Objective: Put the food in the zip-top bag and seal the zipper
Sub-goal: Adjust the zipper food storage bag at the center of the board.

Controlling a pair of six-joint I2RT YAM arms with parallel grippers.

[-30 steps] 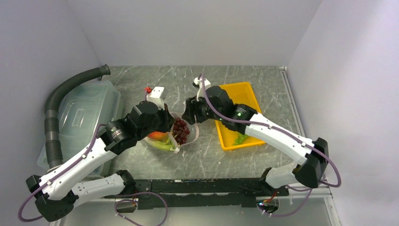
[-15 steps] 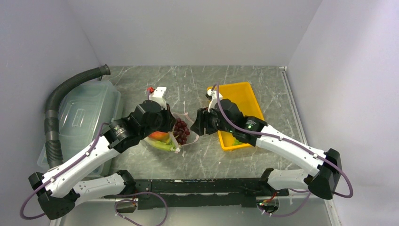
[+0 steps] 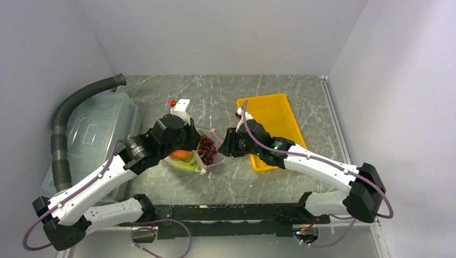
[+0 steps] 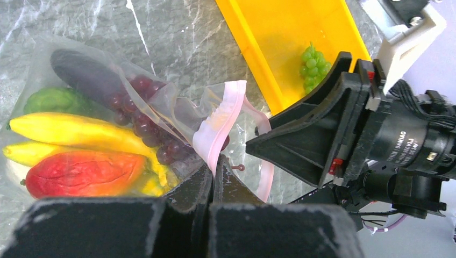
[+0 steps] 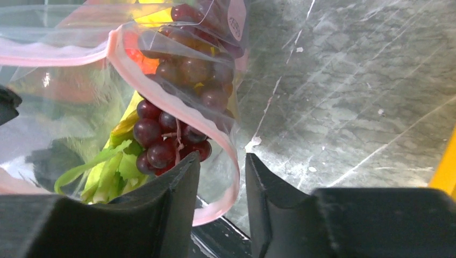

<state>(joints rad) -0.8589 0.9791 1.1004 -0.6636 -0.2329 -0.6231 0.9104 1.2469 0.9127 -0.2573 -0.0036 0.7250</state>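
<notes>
Left wrist view, loading step: my left pincer (image 4: 211, 174) clamps the pale-pink zipper strip (image 4: 218, 126) of the clear crinkly bag (image 4: 156, 102), which lies part-filled on the table. My right pincer (image 5: 221, 161), jaws apart, straddles its rim. Next, probably: pinch and spread the mouth.

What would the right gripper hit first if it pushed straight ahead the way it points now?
Likely the pale-pink zipper strip of the clear plastic zip-top bag, which loops between the open fingers of the right gripper; dark red toy grapes sit just behind. Depth unclear.
</notes>
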